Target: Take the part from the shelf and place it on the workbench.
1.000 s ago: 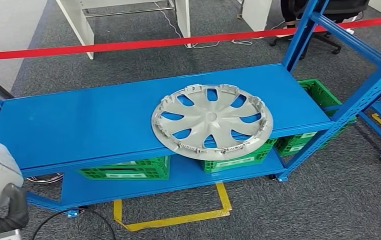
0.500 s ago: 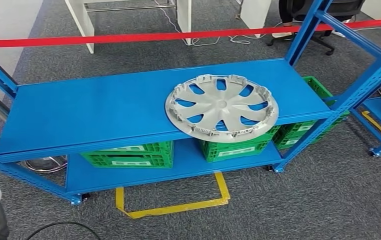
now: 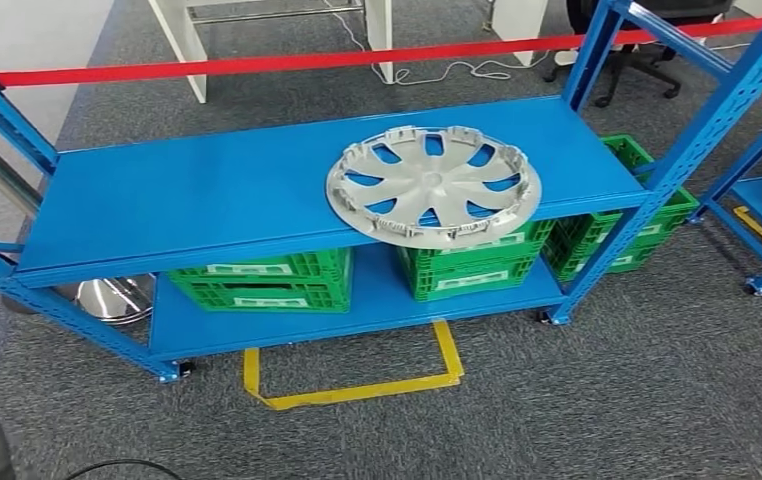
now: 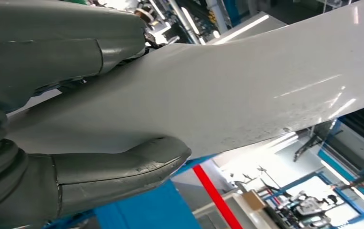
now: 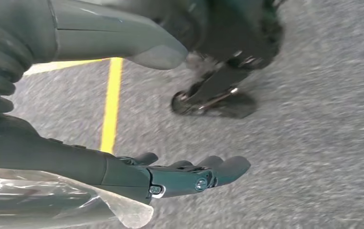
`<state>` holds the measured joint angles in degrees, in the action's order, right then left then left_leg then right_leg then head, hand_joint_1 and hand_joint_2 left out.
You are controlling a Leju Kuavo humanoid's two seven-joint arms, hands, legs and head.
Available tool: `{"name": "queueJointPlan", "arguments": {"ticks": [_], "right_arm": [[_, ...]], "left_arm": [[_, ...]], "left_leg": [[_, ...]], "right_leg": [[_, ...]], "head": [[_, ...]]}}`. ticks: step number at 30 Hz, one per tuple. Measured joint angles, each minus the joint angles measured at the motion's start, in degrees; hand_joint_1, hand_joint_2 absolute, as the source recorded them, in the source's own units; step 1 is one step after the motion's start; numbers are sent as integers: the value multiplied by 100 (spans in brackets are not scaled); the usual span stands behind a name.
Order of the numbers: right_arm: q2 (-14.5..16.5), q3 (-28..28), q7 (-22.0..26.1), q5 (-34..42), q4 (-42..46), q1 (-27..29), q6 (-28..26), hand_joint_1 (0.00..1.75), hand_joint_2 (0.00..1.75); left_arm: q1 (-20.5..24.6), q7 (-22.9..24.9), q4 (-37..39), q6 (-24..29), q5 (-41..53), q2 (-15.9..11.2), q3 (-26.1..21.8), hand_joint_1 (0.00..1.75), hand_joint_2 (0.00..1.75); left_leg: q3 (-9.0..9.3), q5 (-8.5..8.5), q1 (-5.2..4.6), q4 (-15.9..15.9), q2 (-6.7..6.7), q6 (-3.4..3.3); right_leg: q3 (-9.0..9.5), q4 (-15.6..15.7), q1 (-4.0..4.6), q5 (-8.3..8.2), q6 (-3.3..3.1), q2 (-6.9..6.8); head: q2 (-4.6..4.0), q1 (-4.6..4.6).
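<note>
Facing the blue shelf (image 3: 207,210) from above, the head view shows a silver wheel cover (image 3: 433,186) lying flat on the upper deck toward its right end, with its near rim overhanging the front edge. Green crates (image 3: 257,285) stand on the lower deck beneath it, and a yellow floor marking (image 3: 352,390) lies on the grey carpet in front of the rack. A red barrier tape (image 3: 357,60) runs behind the shelf. Nothing touches the wheel cover; the step in hand is judged to be the retreat from the shelf: the part is already grasped in the left hand, and no worktop can be made out. The right hand (image 5: 137,162), seen in its wrist view, hangs above the carpet with its dark fingers (image 5: 208,174) extended and apart, holding nothing. The left hand (image 4: 75,119), seen in its wrist view, has its thick thumb (image 4: 123,167) and the fingers opposite spread, with the pale, smooth part held between them. The next move calls for moving further away from the rack and carrying the held part to the workbench, leaving the cover on the shelf.
</note>
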<state>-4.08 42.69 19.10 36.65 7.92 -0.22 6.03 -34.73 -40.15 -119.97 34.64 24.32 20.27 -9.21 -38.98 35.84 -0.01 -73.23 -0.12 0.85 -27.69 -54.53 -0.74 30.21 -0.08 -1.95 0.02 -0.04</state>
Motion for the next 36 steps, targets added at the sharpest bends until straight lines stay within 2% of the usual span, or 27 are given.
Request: {"name": "queueJointPlan", "arguments": {"ticks": [1,2,3,5,6,7,9,10,11,12,14,15,16,17,19,20,22,24,25,26,27,29,30,31,32,34,36], "right_arm": [[-19,33,11,-22,-7,11,0,0,175],[-36,65,16,-37,-12,17,-1,0,175],[-45,96,18,-48,-15,22,-2,0,175],[-51,150,22,-66,-19,36,-3,0,175],[-51,175,23,-79,-23,43,-5,0,175],[-51,200,21,-98,-30,47,-11,0,175],[-58,247,9,-141,-49,52,-35,0,175],[-63,271,1,-161,-56,54,-46,0,175],[-70,297,-6,-176,-62,60,-53,0,175],[-76,323,-14,-190,-67,69,-59,0,175],[-84,371,-50,-228,-76,90,-89,0,175],[-89,397,-74,-251,-81,98,-114,0,175],[-94,423,-94,-275,-85,103,-144,0,175],[-100,452,-105,-298,-87,109,-177,0,175],[-110,504,-105,-340,-88,115,-236,0,175],[-116,526,-102,-354,-89,115,-259,0,175],[-123,567,-96,-370,-91,116,-283,0,175],[-125,601,-92,-383,-95,127,-295,0,175],[-125,617,-92,-387,-96,130,-298,0,175],[-124,629,-92,-391,-97,133,-299,0,175],[-123,638,-92,-393,-97,134,-301,0,175],[-123,646,-92,-394,-98,135,-307,0,175],[-124,648,-91,-400,-100,136,-315,0,175],[-125,652,-92,-410,-102,135,-327,0,175],[-125,661,-93,-426,-105,134,-337,0,175],[-126,691,-97,-459,-109,133,-349,0,175],[-126,734,-100,-496,-110,132,-348,0,175]], "left_arm": [[-13,0,0,13,0,1,7,175,175],[-25,0,0,21,-1,0,9,175,175],[-36,0,-1,28,-1,0,11,175,175],[-55,0,-11,38,0,1,16,175,175],[-64,0,-22,45,1,2,18,175,175],[-78,0,-34,56,0,2,20,175,175],[-116,0,-49,79,-2,5,21,175,175],[-133,0,-51,88,-4,10,22,175,175],[-142,0,-52,94,-5,17,23,175,175],[-146,0,-53,98,-7,25,28,175,175],[-153,0,-55,98,-9,32,37,175,175],[-159,0,-55,97,-10,33,40,175,175],[-165,0,-55,101,-10,34,41,175,175],[-173,0,-56,119,0,34,42,175,175],[-201,0,-57,202,57,35,47,175,175],[-217,0,-57,252,96,35,50,175,175],[-238,0,-57,322,157,37,56,175,175],[-259,0,-58,340,179,37,58,175,175],[-275,0,-59,343,180,37,58,175,175],[-288,0,-60,346,181,37,58,175,175],[-297,0,-61,349,181,36,59,175,175],[-304,0,-61,355,179,36,60,175,175],[-305,0,-61,362,174,35,60,175,175],[-308,0,-61,374,171,35,60,175,175],[-310,0,-61,389,168,35,60,175,175],[-317,0,-61,414,167,34,60,175,175],[-323,0,-62,418,166,34,60,175,175]], "left_leg": [[78,-64,6,-105,1,3],[252,-215,8,11,7,-5],[514,-378,7,318,28,-26],[1098,-492,-22,1180,145,-102],[1283,-474,-43,1499,189,-136],[1369,-442,-64,1684,214,-166],[1326,-485,-68,1783,185,-213],[1278,-530,-57,1811,175,-247],[1221,-578,-44,1836,169,-285],[1161,-624,-35,1846,162,-318],[1010,-715,-55,1807,146,-362],[933,-760,-67,1784,137,-369],[857,-804,-77,1760,129,-372],[779,-844,-84,1729,123,-369],[650,-905,-90,1661,109,-353],[602,-935,-98,1626,104,-338],[538,-1027,-110,1584,102,-305],[482,-1110,-108,1579,95,-264],[441,-1058,-108,1548,83,-232],[382,-899,-103,1429,69,-193],[307,-643,-92,1198,55,-152],[158,-75,-52,453,44,-87],[125,70,-33,113,43,-67],[154,74,-18,-86,43,-55],[267,-40,-8,-84,44,-53],[734,-358,-4,478,40,-91],[1240,-419,-25,1279,33,-163]], "right_leg": [[-76,-48,2,-34,6,-35],[-152,-100,4,-61,16,-65],[-227,-151,7,-84,29,-93],[-336,-229,20,-129,74,-139],[-372,-249,24,-163,106,-164],[-402,-258,24,-204,141,-187],[-460,-255,18,-269,206,-209],[-511,-298,14,-200,233,-165],[-583,-428,11,-32,256,-92],[-675,-671,8,224,276,-4],[-857,-1402,7,725,296,125],[-892,-1710,10,806,298,152],[-863,-1866,14,752,293,167],[-734,-1803,16,583,284,174],[-226,-1114,20,254,254,192],[77,-649,25,208,238,207],[425,-48,44,279,202,232],[426,72,38,262,160,218],[386,75,25,221,135,203],[321,77,5,179,103,181],[247,69,-13,132,70,158],[87,-12,-9,51,28,122],[-7,-60,-7,14,23,105],[-105,-113,-7,-17,24,90],[-201,-167,-6,-44,30,80],[-360,-268,-4,-91,53,75],[-460,-338,8,-153,102,78]], "head": [[0,-2],[0,-1],[0,-3],[0,-1],[0,1],[0,3],[0,4],[0,10],[0,18],[0,29],[0,41],[0,44],[0,45],[0,44],[0,45],[0,44],[0,43],[0,43],[0,40],[0,37],[0,33],[0,24],[0,21],[0,22],[0,21],[0,22],[0,25]]}}
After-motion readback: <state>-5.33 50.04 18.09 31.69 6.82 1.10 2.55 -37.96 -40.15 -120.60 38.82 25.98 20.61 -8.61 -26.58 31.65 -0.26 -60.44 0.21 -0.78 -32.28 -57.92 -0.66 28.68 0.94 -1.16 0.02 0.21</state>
